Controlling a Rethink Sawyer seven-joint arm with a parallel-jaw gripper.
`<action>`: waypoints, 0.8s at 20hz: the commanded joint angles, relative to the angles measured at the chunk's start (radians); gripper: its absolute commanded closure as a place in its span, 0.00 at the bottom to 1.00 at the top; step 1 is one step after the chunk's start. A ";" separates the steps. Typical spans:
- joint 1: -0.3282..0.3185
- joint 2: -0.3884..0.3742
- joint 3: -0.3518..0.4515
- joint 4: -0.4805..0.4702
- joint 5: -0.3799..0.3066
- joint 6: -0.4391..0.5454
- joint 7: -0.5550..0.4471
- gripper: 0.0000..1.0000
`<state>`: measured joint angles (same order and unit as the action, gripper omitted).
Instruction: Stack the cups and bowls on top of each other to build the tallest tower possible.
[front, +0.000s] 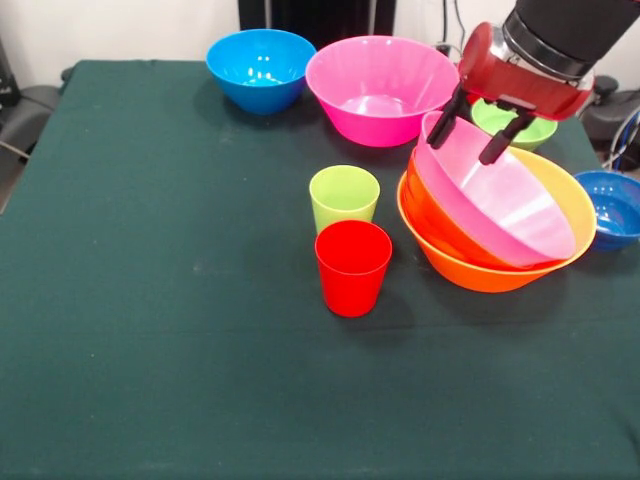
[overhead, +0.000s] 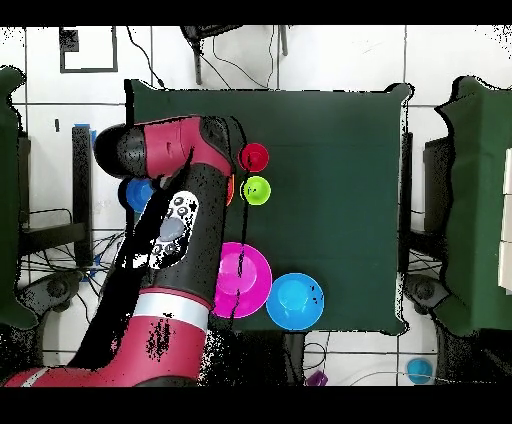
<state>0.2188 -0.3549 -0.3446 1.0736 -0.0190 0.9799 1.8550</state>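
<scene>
A big orange bowl (front: 480, 268) forms the base of the tower at the right, with a red-orange bowl (front: 425, 205) nested in it. A big pink bowl (front: 500, 200) lies tilted on top of those two. My gripper (front: 463, 150) hangs over that pink bowl's far rim, open, its two fingers spread across the rim. The lime green cup (front: 344, 198) and the red cup (front: 352, 265) stand upright just left of the tower. In the overhead view my arm covers the tower, while the red cup (overhead: 254, 157) and green cup (overhead: 256, 190) show beside it.
A second big pink bowl (front: 380, 88) and a light blue bowl (front: 260, 68) sit at the far edge. A green bowl (front: 520, 125) stands behind the gripper. A dark blue bowl (front: 612, 207) rests at the right table edge.
</scene>
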 joint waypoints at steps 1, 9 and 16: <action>-0.034 0.040 0.161 0.066 -0.080 -0.070 -0.141 0.00; -0.023 0.045 0.142 0.034 -0.133 0.037 -0.180 0.00; -0.030 0.035 0.157 0.048 -0.157 0.051 -0.186 0.00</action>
<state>0.2025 -0.3553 -0.3193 1.0735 -0.0912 0.9799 1.8550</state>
